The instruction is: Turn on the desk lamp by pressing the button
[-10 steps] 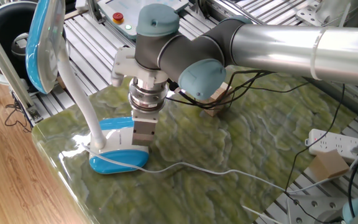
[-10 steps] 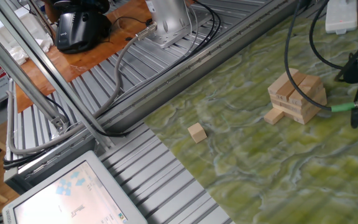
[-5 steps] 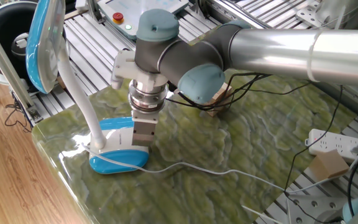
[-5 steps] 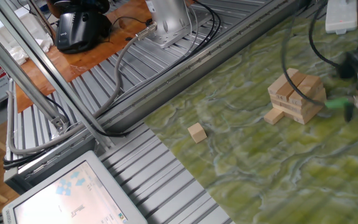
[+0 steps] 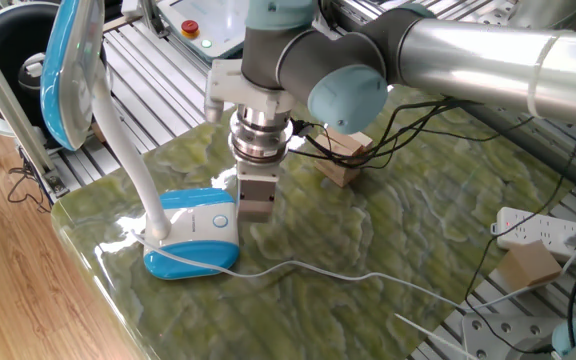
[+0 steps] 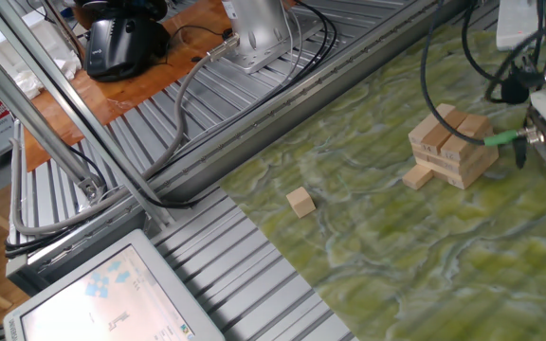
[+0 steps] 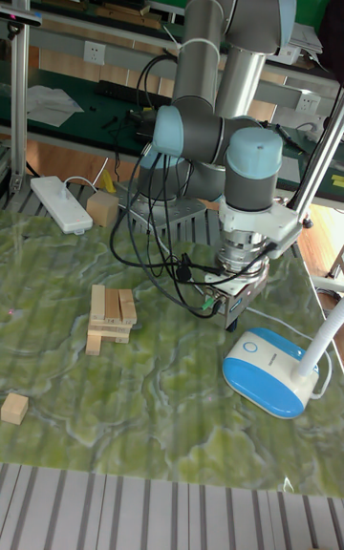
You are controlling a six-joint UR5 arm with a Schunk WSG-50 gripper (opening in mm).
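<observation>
One fixed view looks down from above the table's lamp end, close in, across the green marbled mat [image 5: 408, 240] toward the grey ribbed metal surround. The other fixed view sits high over the opposite side, facing down along the mat's edge and the grooved metal deck [image 6: 245, 256], and catches only the arm's edge at its right border. The tall fixed view stands high at the mat's front, facing the grey-and-blue robot arm [image 7: 229, 63] head-on, farther back. All three share the stack of pale wooden blocks [image 6: 453, 147]; the first and the tall view share the blue-and-white plastic desk lamp [image 5: 193, 232].
</observation>
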